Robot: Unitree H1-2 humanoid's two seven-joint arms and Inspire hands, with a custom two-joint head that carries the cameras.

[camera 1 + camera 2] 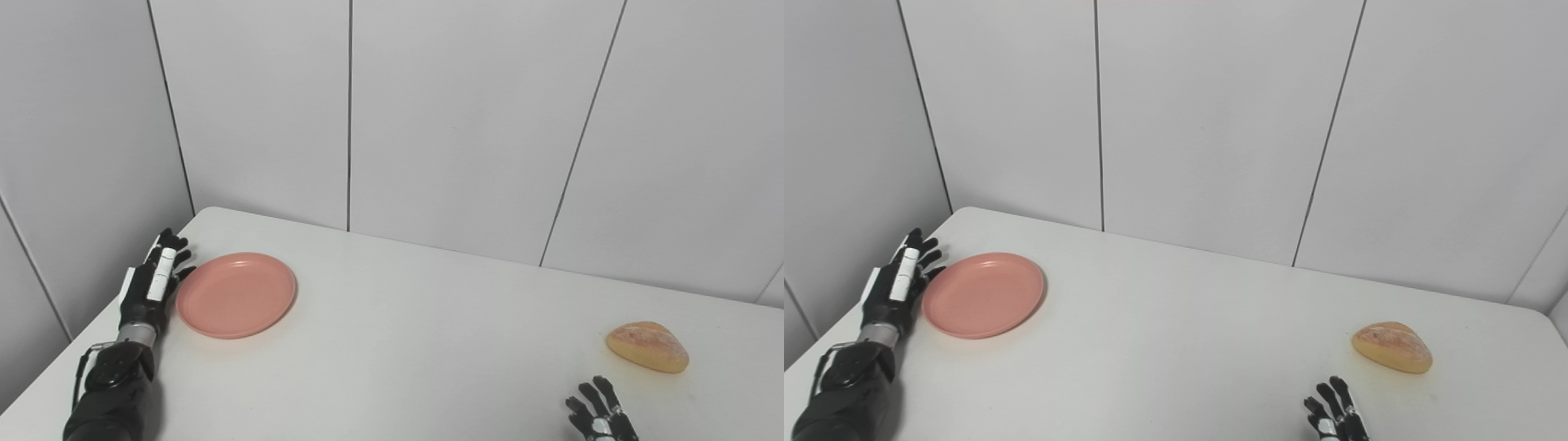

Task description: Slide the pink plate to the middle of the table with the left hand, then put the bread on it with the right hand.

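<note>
Sliding step pending: left hand (pixel 150 285), fingers spread, beside plate (pixel 236 294); next, push it centreward. Right hand (pixel 597 413), fingers spread, near bread (pixel 648 346).

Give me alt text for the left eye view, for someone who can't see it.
A robot's left hand, fingers apart, sits at the left edge of an empty pink plate on a white table; contact can't be confirmed. Far to the right lies a bread roll, with the open right hand just in front of it, apart. Grey wall panels stand behind.
</note>
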